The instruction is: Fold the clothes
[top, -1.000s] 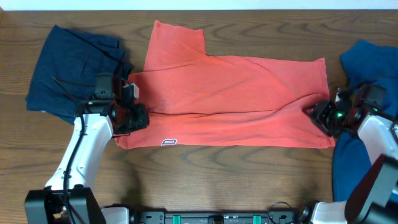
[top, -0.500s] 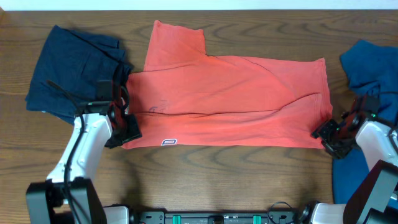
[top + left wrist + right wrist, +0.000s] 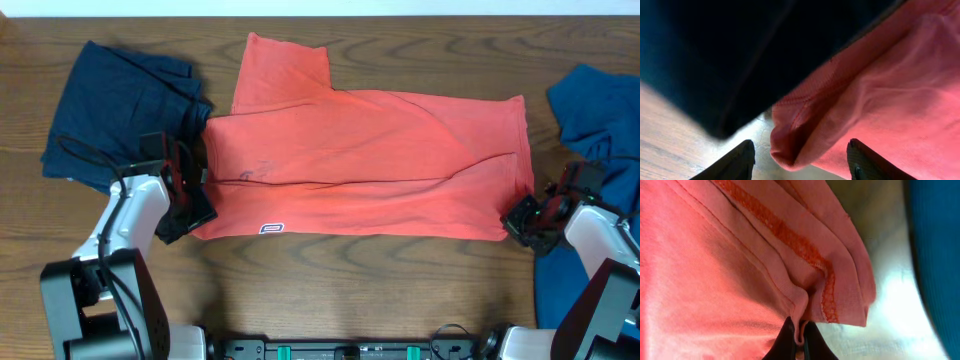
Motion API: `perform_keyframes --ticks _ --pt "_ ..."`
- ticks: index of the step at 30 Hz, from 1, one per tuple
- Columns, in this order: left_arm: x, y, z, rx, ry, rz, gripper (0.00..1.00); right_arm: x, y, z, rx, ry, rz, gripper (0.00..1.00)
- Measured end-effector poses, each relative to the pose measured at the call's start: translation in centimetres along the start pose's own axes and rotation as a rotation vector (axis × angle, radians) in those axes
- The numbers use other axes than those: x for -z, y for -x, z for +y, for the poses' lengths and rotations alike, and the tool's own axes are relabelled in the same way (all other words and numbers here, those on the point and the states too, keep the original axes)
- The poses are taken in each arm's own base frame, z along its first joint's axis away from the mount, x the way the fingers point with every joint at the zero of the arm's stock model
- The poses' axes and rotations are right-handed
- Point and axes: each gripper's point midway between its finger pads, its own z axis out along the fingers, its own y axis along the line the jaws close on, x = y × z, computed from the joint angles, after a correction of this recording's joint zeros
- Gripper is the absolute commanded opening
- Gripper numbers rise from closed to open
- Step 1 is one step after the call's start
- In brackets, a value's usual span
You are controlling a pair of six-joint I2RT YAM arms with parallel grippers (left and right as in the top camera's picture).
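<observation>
The coral-red T-shirt point(image 3: 370, 165) lies folded lengthwise across the middle of the table, one sleeve sticking up at the back left. My left gripper point(image 3: 190, 215) is at its lower left corner and stands open. In the left wrist view a rolled coral edge point(image 3: 790, 145) lies between the two dark fingertips point(image 3: 737, 162), touching neither. My right gripper point(image 3: 520, 218) is at the lower right corner, shut on a pinched fold of the shirt's hem point(image 3: 805, 300), with its jaws point(image 3: 799, 339) pressed together around the cloth.
A dark navy garment point(image 3: 120, 110) lies crumpled at the back left, close to my left arm, and overlaps the coral edge in the left wrist view point(image 3: 740, 60). A brighter blue garment point(image 3: 595, 120) lies at the right edge, under my right arm. The wooden table point(image 3: 380, 290) runs along the front.
My left gripper opened and slid down to the shirt's lower left corner. My right gripper moved down the right edge and shut on the hem.
</observation>
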Motion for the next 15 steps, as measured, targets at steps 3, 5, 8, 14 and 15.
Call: perform_keyframes --ticks 3,5,8,14,15 --pt "-0.9 -0.4 0.2 0.0 0.019 0.033 0.6 0.4 -0.4 -0.1 -0.006 -0.013 0.027 0.01" --pt "-1.6 -0.6 0.4 0.001 0.029 0.055 0.49 0.7 -0.5 -0.1 -0.007 -0.015 0.032 0.01" --pt "-2.1 -0.7 0.0 0.006 0.016 0.079 0.06 1.3 -0.7 0.0 -0.006 -0.011 0.029 0.01" --pt "-1.8 -2.7 1.3 0.009 0.073 0.171 0.06 3.2 -1.8 -0.8 -0.012 -0.054 0.044 0.01" --pt "-1.7 -3.4 1.9 0.015 0.092 0.204 0.06 3.6 -2.0 -0.9 -0.012 -0.062 0.044 0.01"
